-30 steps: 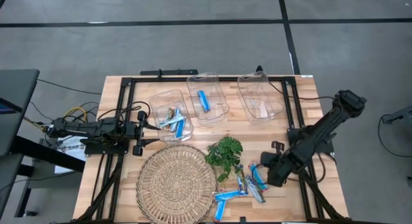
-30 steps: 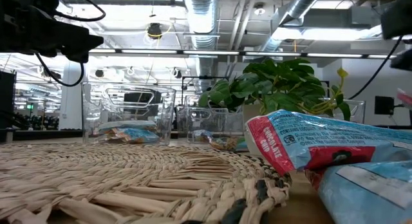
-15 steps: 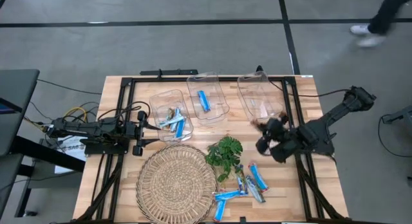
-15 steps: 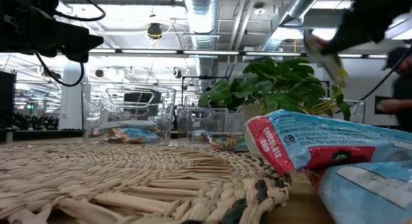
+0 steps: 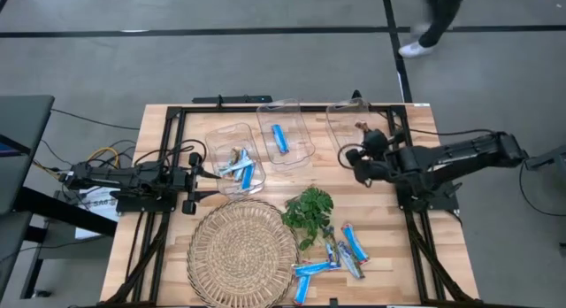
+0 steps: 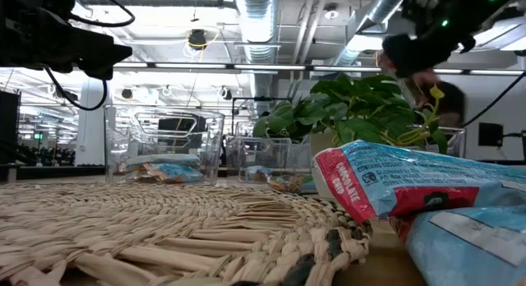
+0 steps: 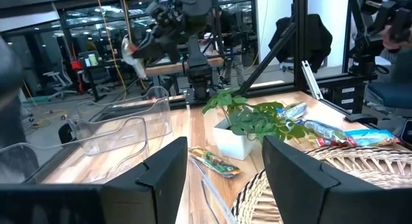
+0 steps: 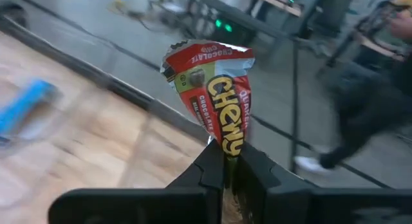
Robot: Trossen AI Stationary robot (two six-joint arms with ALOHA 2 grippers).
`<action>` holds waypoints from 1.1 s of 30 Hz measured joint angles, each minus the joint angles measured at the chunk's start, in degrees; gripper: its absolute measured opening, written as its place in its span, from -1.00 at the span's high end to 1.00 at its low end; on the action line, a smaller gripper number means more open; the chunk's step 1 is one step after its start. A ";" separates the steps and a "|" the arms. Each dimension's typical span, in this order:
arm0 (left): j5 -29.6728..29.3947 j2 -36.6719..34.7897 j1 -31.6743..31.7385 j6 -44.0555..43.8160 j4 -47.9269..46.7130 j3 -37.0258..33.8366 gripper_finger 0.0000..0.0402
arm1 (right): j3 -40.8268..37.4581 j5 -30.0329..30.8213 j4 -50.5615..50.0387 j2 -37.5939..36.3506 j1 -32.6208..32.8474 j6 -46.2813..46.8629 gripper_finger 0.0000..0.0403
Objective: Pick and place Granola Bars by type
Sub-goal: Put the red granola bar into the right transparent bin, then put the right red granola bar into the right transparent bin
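While the right end effector (image 5: 361, 151) pinches a red-and-tan wrapped granola bar (image 8: 214, 89) by its lower end, fingers nearly closed on the wrapper, it hangs beside the rightmost of 3 clear plastic bins (image 5: 355, 134) at the table's (image 5: 164, 122) far side. That bin looks empty, so it seems the home for this type. To do the drop well, centre the bar over the bin's floor, lower it inside the walls, then release. Blue-wrapped bars (image 5: 343, 250) lie near the green leafy sprig (image 5: 309, 211). At the table's left, the left end effector (image 5: 191, 178) waits, half open and empty.
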 joint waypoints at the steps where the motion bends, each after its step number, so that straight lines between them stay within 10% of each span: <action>1: 0.00 0.01 -0.01 0.14 0.01 0.00 0.02 | 0.00 -0.66 0.21 0.57 -1.45 -0.87 0.93; 13: 0.00 0.02 -0.02 -0.27 -0.01 0.00 0.02 | 0.00 -12.11 3.60 7.70 -10.17 -9.56 0.81; 33: 0.00 0.01 -0.02 -0.30 -0.01 0.00 0.02 | 0.00 -12.57 3.16 8.01 -9.89 -9.99 -0.10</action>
